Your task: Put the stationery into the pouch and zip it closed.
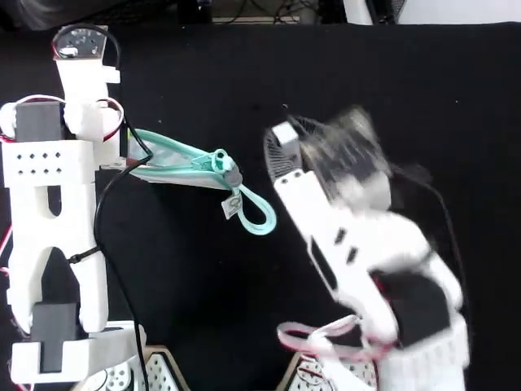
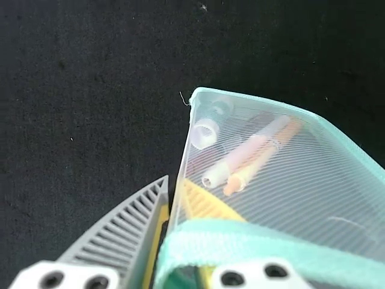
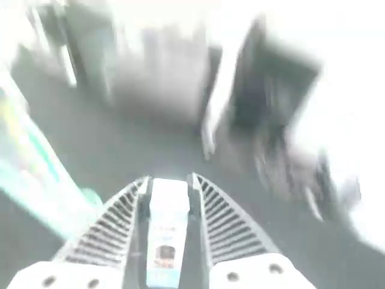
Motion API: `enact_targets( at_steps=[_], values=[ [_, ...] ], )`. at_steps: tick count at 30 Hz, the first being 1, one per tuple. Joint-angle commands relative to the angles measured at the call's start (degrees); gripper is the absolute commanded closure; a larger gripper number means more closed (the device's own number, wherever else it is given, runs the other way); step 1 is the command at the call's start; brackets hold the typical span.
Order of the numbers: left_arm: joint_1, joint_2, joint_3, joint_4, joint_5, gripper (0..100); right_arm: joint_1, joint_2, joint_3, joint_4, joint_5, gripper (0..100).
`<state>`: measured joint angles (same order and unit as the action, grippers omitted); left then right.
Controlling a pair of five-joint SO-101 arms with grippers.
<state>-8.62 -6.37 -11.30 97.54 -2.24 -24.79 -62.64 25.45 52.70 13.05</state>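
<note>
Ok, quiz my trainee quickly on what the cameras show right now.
1. True or false: the left end effector grips the translucent teal-edged mesh pouch.
2. Seen through the pouch wall: A) scissors, B) pink and orange marker pens, C) a stapler?
3. Which end effector holds the small white rectangular block?
Key: 1 true; 2 B; 3 the right end effector.
</note>
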Motion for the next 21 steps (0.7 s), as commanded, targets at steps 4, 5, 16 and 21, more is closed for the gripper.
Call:
enact_targets(
  at_steps=[4, 5, 16, 21],
  values=[
    [-1.27, 0.79, 1.45, -0.62, -0.35, 97, -14.33, -1.19, 0.40, -17.05, -4.31, 98.5],
    [-1.27, 0.79, 1.45, -0.62, -0.35, 97, -16.44, -1.19, 1.10, -18.29, -4.31, 98.5],
    [-1.36, 0.79, 1.71, -0.62, -0.53, 97, -19.43, 9.27, 16.92, -38.95, -4.22, 98.5],
    [-1.36, 0.79, 1.54, -0.62, -0.53, 97, -18.20, 16.84, 18.33, -42.46, -1.32, 98.5]
  ],
)
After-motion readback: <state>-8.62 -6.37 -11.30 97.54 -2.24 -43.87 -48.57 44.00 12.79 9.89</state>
